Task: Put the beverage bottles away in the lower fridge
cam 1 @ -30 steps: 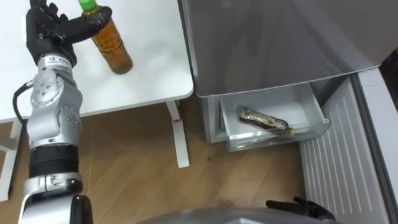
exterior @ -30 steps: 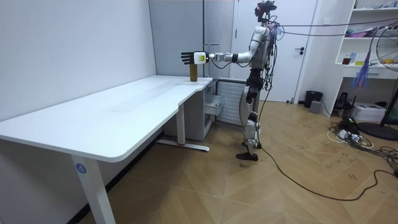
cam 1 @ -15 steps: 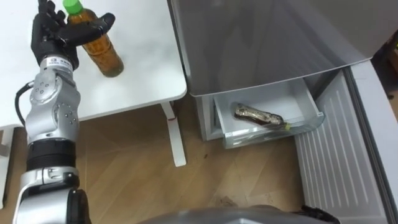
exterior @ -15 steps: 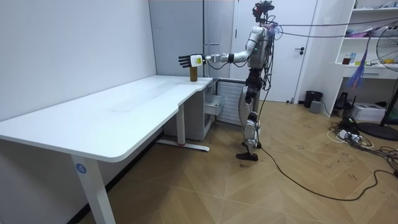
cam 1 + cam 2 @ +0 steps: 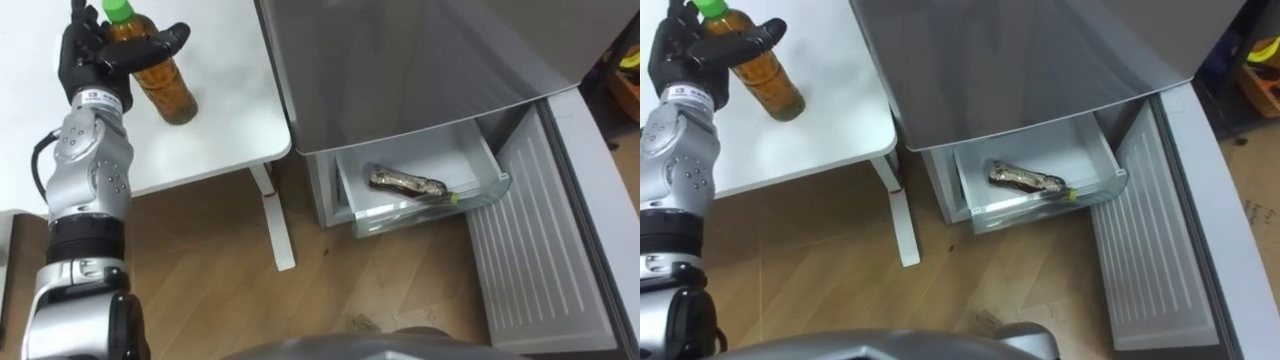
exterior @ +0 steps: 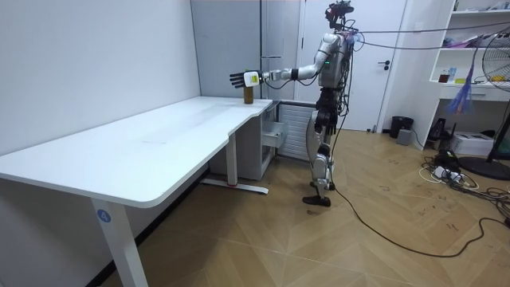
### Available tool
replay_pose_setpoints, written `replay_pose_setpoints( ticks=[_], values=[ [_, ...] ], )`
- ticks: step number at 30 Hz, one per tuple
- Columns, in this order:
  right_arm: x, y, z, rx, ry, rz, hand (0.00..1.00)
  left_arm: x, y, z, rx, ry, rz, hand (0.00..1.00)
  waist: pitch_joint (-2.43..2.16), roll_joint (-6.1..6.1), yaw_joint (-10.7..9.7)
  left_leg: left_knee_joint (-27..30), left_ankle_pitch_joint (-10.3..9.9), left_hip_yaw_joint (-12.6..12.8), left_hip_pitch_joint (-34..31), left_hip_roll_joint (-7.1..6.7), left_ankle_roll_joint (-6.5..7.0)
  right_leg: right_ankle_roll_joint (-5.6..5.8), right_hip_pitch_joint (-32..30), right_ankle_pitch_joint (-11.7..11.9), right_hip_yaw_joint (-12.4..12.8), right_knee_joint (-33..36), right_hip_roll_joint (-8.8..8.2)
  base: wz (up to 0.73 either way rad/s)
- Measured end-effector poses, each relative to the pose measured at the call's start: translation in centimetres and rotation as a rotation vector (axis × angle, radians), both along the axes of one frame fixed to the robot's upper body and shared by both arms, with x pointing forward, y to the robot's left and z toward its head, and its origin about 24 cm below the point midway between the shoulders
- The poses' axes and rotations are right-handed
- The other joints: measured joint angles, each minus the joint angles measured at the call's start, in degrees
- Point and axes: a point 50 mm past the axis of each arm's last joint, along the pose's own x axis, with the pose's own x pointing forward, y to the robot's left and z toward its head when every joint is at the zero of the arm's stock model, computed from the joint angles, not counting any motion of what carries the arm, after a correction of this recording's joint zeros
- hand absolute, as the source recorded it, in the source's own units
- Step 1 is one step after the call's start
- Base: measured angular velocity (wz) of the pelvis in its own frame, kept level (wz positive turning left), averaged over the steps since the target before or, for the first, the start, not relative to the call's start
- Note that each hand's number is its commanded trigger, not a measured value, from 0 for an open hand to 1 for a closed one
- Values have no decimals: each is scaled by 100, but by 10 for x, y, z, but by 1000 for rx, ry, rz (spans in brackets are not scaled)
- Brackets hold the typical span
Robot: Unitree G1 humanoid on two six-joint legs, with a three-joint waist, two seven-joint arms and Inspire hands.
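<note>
Where the bottle (image 5: pixel 165 85) stands on the table (image 5: pixel 235 105), left arm outstretched, left hand (image 5: pixel 92 58) spread, thumb across its neck

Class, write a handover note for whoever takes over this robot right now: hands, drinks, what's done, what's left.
Left hand: open, thumb across the upright bottle on the table.
Fridge drawer: open, with a second bottle lying inside.
Done: one drink is in the drawer.
Left: grip the upright bottle, carry it to the drawer, then probably shut it.

White desk (image 5: pixel 235 100), wood floor (image 5: pixel 210 310), white door (image 6: pixel 393 72), shelves (image 6: pixel 472 44) at the room view's right, dark bin (image 6: pixel 401 126)
</note>
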Motion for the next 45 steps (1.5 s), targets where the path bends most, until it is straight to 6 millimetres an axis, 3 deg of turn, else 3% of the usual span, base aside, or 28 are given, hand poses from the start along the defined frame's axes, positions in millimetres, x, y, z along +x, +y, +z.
replay_pose_setpoints(
  ticks=[22,28,38,45],
  values=[
    [-3,-1,0,-17,36,67,0,1,-13,-12,15,80,-50,100,-19,-30,6,5,0,1,-12,15,0,0,-58,0,-8,61,12,0],
    [-5,-1,0,-17,47,63,0,1,-14,-14,13,107,-57,100,-54,33,5,8,0,1,-3,18,0,0,-39,0,-20,65,14,0],
    [7,-1,0,-25,18,79,0,1,-15,-15,40,118,-60,100,-46,74,42,14,0,-19,6,21,-1,-2,-34,1,-83,66,11,1],
    [10,0,0,-29,4,109,0,1,-17,0,61,56,-43,100,-22,34,159,19,2,-168,-13,8,-1,-2,-28,0,-223,62,-3,5]
  ],
)
